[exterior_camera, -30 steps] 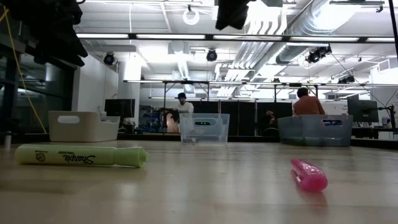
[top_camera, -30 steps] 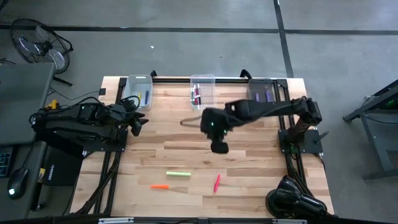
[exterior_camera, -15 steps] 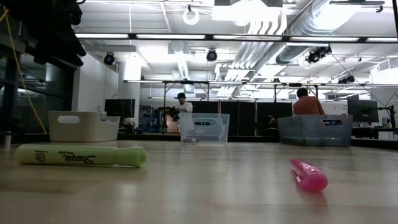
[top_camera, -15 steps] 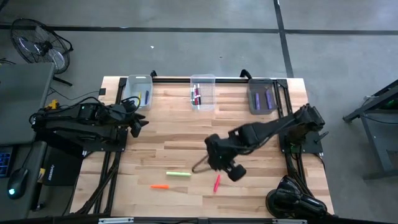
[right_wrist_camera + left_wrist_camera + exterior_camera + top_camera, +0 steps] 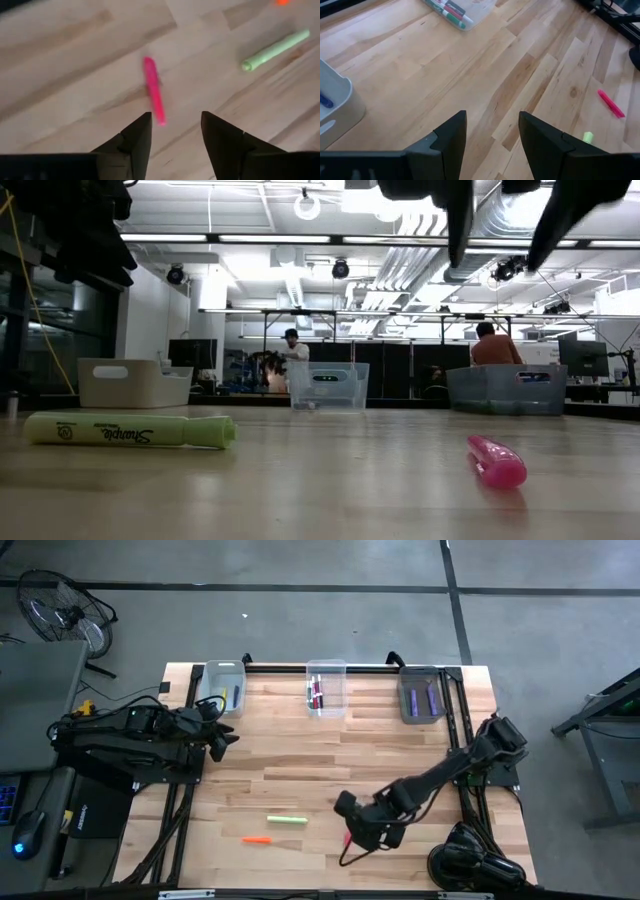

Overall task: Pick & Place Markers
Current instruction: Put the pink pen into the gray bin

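Three markers lie flat on the wooden table near its front edge: a pink one (image 5: 347, 837) (image 5: 497, 461) (image 5: 153, 90), a light green one (image 5: 287, 821) (image 5: 130, 430) (image 5: 275, 50) and an orange one (image 5: 256, 839). My right gripper (image 5: 362, 832) (image 5: 505, 220) (image 5: 172, 130) hangs open above the pink marker and touches nothing. My left gripper (image 5: 222, 735) (image 5: 492, 132) waits open at the table's left side, near the left bin (image 5: 222, 687).
Three bins stand along the far edge: the left one, the middle one (image 5: 326, 688) (image 5: 465, 10) and the right one (image 5: 425, 695), each with markers inside. People show in the room beyond the table in the low view. Bare wood lies between the bins and the loose markers.
My right gripper has swung from near the middle bin toward the table's near edge and come down over the pink marker. In the low view its fingers now stand apart: it has opened. The markers on the table have not moved.
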You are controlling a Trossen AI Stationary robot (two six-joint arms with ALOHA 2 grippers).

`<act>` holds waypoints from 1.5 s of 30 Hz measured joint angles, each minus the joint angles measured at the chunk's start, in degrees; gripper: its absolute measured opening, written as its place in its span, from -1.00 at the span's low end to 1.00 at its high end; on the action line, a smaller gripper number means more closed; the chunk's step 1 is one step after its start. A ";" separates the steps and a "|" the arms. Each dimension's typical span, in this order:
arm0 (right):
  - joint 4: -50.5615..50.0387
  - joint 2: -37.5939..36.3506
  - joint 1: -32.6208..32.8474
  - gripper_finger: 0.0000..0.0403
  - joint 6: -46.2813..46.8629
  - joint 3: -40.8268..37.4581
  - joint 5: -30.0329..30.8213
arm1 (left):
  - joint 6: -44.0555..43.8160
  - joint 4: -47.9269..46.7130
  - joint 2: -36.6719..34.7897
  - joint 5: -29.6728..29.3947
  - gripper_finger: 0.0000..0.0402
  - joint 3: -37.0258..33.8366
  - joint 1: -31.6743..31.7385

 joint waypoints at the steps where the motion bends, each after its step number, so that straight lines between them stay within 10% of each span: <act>1: 2.22 0.00 0.29 -0.20 -0.07 -1.52 1.43 | -0.07 -0.02 0.00 -0.01 -0.12 0.00 0.00; 19: 20.51 0.23 -1.91 -0.20 -0.17 -15.27 -5.84 | -0.39 -0.02 0.00 0.05 -0.12 0.00 0.00; 45: 24.37 9.15 -4.96 -0.28 -3.45 -15.44 -11.27 | -0.46 -1.11 0.00 0.10 -0.12 0.00 0.00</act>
